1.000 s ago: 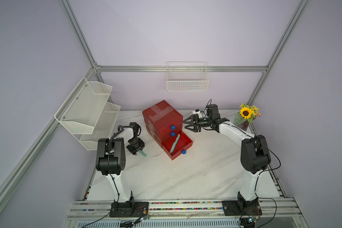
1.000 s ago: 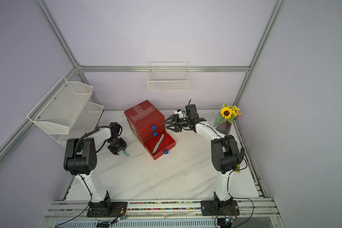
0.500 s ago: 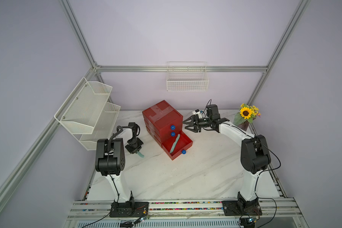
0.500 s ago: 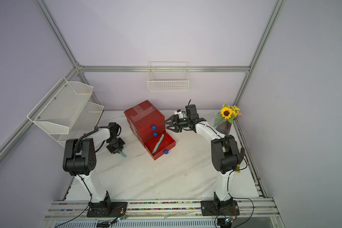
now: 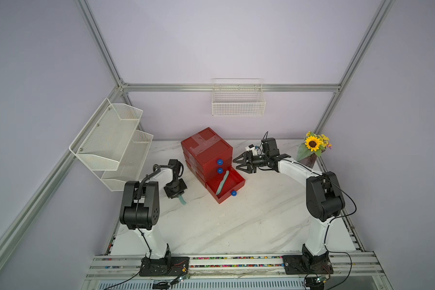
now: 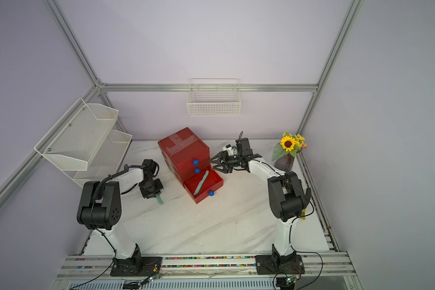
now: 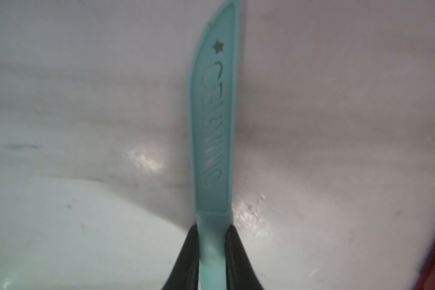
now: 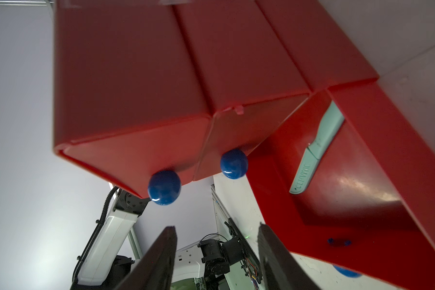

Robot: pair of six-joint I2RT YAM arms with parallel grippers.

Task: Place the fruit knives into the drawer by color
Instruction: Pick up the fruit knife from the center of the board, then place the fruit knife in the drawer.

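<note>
as left hand [image 7: 212, 233] clamps it, teal knife [image 7: 212, 125] juts ahead.

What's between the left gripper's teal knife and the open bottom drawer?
Nothing but bare marble tabletop separates the teal knife from the open drawer, in both top views.

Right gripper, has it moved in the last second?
Yes. The right gripper stays open but has moved down a little beside the red cabinet, level with its upper blue knobs.
</note>
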